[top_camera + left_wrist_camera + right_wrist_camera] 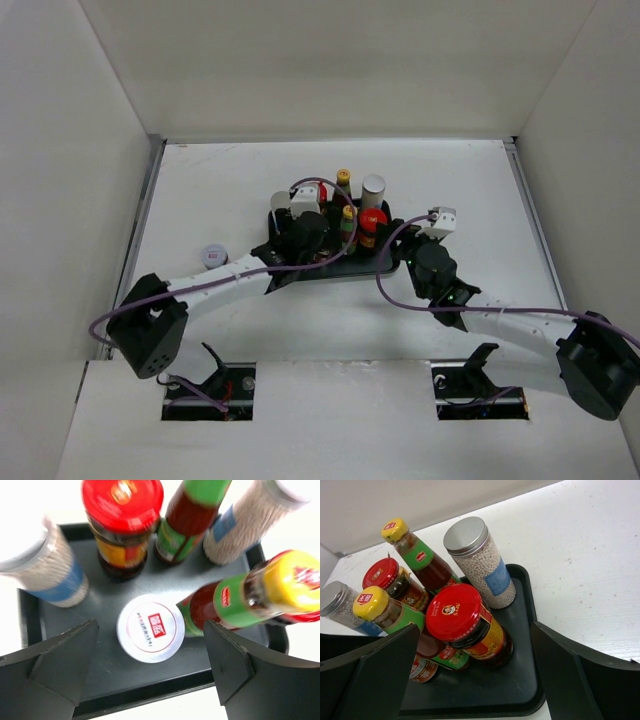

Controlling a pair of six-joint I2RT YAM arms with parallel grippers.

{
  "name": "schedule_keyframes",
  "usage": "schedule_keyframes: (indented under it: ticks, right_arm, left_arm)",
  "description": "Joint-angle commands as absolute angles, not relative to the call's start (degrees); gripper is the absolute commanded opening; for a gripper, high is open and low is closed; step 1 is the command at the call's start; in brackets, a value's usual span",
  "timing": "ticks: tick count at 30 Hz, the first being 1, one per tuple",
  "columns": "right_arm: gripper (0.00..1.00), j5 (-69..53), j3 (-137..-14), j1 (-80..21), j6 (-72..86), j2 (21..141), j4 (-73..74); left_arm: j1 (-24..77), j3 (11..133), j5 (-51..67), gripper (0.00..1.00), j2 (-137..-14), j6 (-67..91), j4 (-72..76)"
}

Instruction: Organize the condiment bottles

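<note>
The left end effector [150, 624] hangs spread over a matte black tray [107, 597]. A round, glossy white-lidded jar [150, 628] stands on the tray between its fingers, untouched. The right end effector [475, 626], also spread, faces a red-lidded glass jar [454, 612] on the tray.

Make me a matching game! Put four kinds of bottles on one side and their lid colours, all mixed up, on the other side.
Things:
1. slim sauce bottle
2. tall shaker
3. wide jar
4. short jar

Lid colours:
A. white
B. red
C. yellow
D. silver

Right pairs: 1-C, 2-D, 3-B, 4-A.
</note>
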State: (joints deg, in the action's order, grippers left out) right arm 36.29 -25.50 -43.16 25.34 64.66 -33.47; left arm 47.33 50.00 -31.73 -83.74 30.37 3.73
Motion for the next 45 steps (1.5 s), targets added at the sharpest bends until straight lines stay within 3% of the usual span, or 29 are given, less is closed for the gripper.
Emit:
schedule_keyframes:
  ticks: [1,7,11,15,20,31,37,42,45]
  right_arm:
    - [1.0,36.0,-26.4,-42.9,26.1,64.4,-36.3]
    - [1.0,36.0,-26.3,-42.8,26.3,64.1,-36.3]
    - [1.0,36.0,-26.3,-42.8,26.3,64.3,-36.3]
    - [1.0,35.4,-26.5,-42.8,26.3,64.7,-36.3]
    - [1.0,34.1,-26.9,-42.8,26.6,65.7,-36.3]
    - [1.0,32.4,-27.5,-42.9,27.0,67.1,-36.1]
    - [1.0,31.6,-27.9,-43.0,27.2,67.9,-35.9]
    - [1.0,31.6,-27.7,-42.9,27.2,67.3,-35.9]
    - [1.0,31.6,-27.4,-42.8,27.2,67.1,-36.2]
  left_arm:
    - [47.2,49.6,-36.8,0.84,-77.2,30.1,2.8]
    - [44.4,42.8,-46.1,0.69,-64.9,34.5,-5.3]
    - [36.6,40.4,-49.1,0.64,-55.9,40.2,-18.3]
    - [26.1,38.3,-47.1,0.68,-50.5,42.7,-28.1]
    - [21.1,33.6,-42.9,0.78,-50.4,42.2,-25.4]
    - [18.7,29.8,-43.6,0.76,-58.0,38.8,-10.8]
    - [17.4,28.7,-43.0,0.68,-61.8,37.2,-3.3]
    - [17.5,28.4,-42.5,0.46,-60.7,36.5,-3.3]
    - [19.9,29.9,-43.2,0.41,-56.2,35.1,-4.9]
